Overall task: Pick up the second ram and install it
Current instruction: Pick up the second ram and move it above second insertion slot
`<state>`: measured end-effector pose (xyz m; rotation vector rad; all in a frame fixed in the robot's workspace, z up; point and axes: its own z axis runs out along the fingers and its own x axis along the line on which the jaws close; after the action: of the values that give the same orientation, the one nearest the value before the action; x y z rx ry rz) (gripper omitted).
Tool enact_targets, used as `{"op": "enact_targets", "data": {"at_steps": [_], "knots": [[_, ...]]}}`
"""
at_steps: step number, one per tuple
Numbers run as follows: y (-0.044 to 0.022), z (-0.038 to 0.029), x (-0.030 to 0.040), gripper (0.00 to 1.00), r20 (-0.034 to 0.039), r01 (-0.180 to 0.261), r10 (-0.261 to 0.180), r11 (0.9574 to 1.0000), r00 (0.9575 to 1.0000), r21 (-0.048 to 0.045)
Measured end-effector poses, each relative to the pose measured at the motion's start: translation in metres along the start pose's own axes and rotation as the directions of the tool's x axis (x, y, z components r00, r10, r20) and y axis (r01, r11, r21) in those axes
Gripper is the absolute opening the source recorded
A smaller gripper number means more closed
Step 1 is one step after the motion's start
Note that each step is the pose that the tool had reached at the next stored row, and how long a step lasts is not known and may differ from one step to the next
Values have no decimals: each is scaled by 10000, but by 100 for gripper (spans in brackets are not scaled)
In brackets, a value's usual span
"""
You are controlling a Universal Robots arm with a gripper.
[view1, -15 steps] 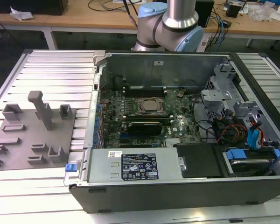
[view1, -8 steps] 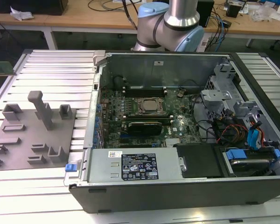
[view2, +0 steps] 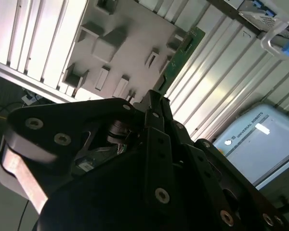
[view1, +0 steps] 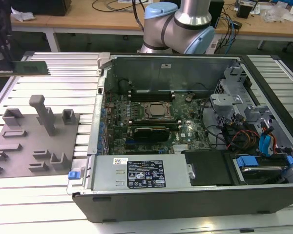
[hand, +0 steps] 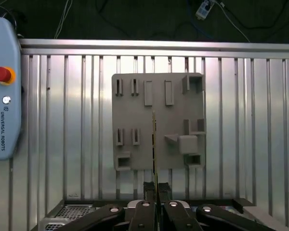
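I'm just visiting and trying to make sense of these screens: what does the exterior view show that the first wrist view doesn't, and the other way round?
The exterior view adds the open computer case with its motherboard, and the arm behind it. The first wrist view adds the pincer, shut on the second ram seen edge-on, plus a control pendant with a red button. Both show the green ram held over the slatted table and the grey holder plate.
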<state>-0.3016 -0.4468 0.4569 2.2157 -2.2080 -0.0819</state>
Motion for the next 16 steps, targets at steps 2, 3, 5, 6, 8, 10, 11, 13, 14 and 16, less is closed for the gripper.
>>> {"op": "enact_targets", "data": {"at_steps": [2,3,5,6,8,10,11,13,14,16], "knots": [[-93,-3,-15,13,2,0,0,10000,10000,1],[-119,-4,-19,13,2,-1,1,10000,10000,2],[-206,-8,-34,13,1,-1,1,10000,10000,-1],[-257,-10,-41,13,1,0,0,10000,10000,0],[-336,-14,-53,13,0,0,0,10000,10000,0],[-418,-17,-65,13,1,-1,1,10000,10000,0],[-460,-19,-71,13,1,-1,1,10000,10000,0],[-547,-22,-84,13,0,0,0,10000,10000,0],[-587,-24,-90,13,1,0,0,10000,10000,0],[-652,-26,-100,13,1,-1,1,10000,10000,0]]}}
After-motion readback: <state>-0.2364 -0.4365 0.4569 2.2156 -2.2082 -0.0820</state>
